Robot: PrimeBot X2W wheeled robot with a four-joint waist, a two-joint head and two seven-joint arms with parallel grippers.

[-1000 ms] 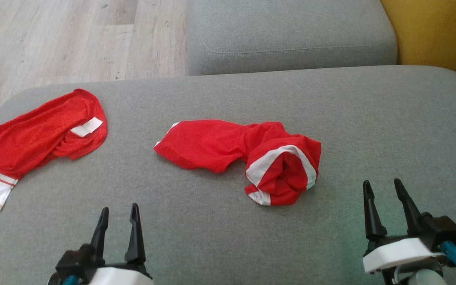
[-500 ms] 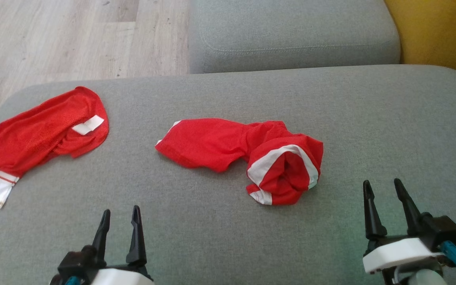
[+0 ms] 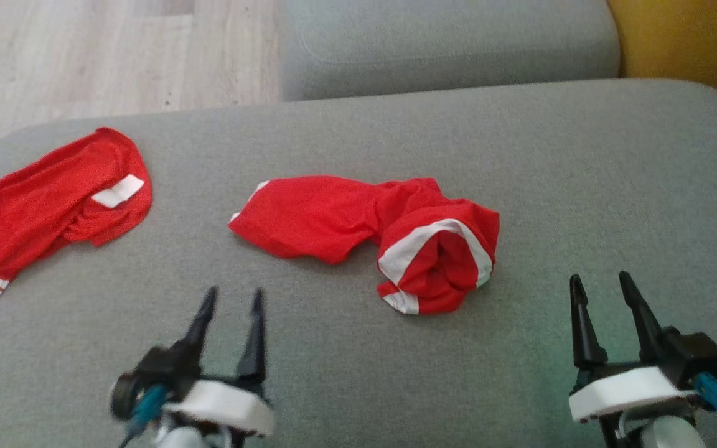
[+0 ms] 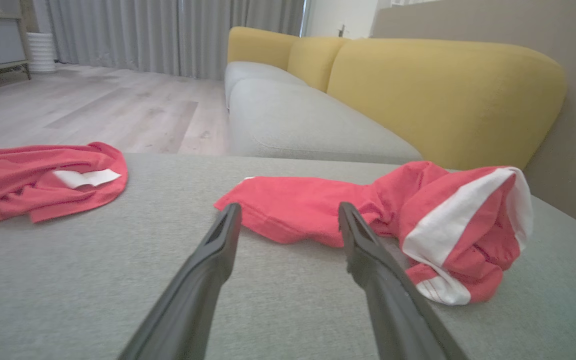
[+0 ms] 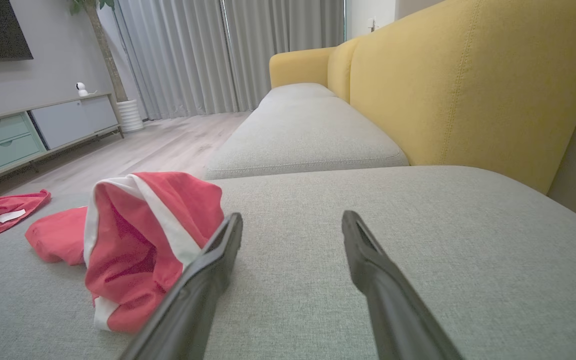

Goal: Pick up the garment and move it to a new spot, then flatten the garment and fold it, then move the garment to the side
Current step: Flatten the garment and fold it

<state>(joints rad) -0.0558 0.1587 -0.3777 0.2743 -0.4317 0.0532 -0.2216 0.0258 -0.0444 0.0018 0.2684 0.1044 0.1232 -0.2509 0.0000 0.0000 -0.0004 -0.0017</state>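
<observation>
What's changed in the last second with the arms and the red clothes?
The left gripper has moved forward and to the right, toward the crumpled red garment, jaws open, holding nothing. The head camera shifted slightly too. The right gripper stays open in place; that garment and the other red garment lie unmoved on the grey cushion.

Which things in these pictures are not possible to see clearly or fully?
Crumpled red garment, head view: its own folds hide its full shape.
Second red garment, head view: cut off by the left edge.
White patch on it, head view: too small to identify.
Left jaws, head view: blurred.
</observation>
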